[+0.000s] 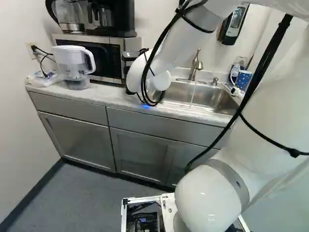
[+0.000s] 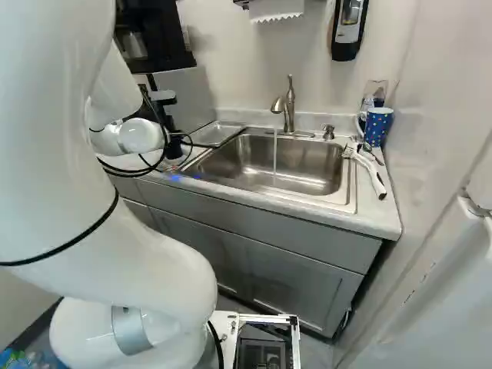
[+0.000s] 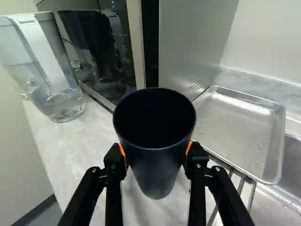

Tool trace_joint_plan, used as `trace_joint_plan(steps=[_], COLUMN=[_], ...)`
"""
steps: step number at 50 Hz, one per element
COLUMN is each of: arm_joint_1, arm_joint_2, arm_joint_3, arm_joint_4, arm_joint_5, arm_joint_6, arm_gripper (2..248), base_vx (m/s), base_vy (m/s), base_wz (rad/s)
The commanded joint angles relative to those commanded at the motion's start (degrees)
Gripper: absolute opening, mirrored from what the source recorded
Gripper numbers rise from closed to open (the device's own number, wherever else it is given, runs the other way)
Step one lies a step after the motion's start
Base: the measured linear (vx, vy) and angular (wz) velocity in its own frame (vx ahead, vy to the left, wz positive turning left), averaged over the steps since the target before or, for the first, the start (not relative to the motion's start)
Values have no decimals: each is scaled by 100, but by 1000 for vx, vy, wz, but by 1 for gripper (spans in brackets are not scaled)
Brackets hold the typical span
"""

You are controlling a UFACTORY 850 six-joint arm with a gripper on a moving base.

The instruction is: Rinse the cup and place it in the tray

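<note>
Gripper: The black gripper [image 3: 156, 157] grips the dark cup from two sides, its orange pads [image 3: 123, 155] pressed to the wall below the rim.
Cup: The dark, tapered cup [image 3: 156, 181] stands roughly upright between the fingers, mouth open, over the counter [image 3: 89, 146] and just beside the tray. Its inside is too dark to tell whether it is wet.
Tray: The shallow metal tray [image 3: 240, 132] lies between the cup and the sink, within easy reach for the placing.
Sink: A thin stream of water [image 2: 274, 157] falls from the faucet [image 2: 289, 108] into the steel sink [image 2: 307, 163], ready for a rinse if one is due.
Arm: The white arm [image 2: 150, 257] reaches over the counter left of the sink, black cables [image 1: 144, 79] looped near its wrist.
Counter's far side: A water pitcher [image 3: 51, 77] stands by the microwave [image 1: 91, 58]; across the sink, a handled brush [image 2: 369, 173] lies near a polka-dot mug [image 2: 377, 127].
Slip risk: Smooth walls that narrow downward could slide through the pads if water gets between them.
Tray risk: A low sideways move could drive the cup's base into the tray's raised edge, tilting the cup or shoving the tray sinkward.
Faucet risk: A wide swing toward the stream could snag the looped cables or bump the spout.
</note>
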Motion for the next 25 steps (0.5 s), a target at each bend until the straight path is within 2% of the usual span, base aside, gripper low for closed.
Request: trace_joint_plan(steps=[25], arm_joint_1=[-282], arm_joint_2=[173], arm_joint_3=[-137], arm_joint_4=[0], arm_joint_5=[0], arm_joint_6=[0], arm_gripper=[125], base_vx=[0], base_vy=[0], base_wz=[0])
